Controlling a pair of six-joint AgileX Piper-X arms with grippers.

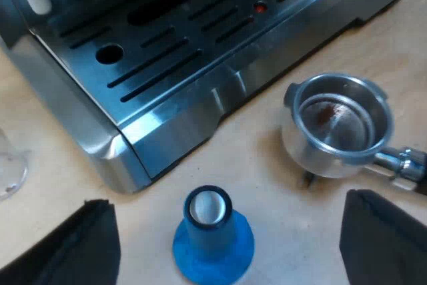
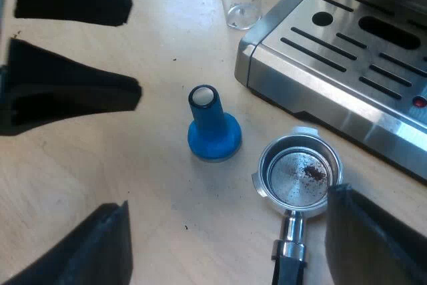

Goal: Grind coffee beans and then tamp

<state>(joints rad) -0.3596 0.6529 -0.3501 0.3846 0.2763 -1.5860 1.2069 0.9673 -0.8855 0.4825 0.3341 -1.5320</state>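
Right wrist view: right hand (image 2: 228, 198), left hand (image 1: 227, 201) spread wide, empty; holder (image 2: 300, 175) handle cut off.

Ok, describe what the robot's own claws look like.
Both are plain matte black, with no markings visible. The left claw has two broad fingers with blunt, squared tips; seen from the right wrist view, they taper like wedges. The right claw has the same thick black fingers.
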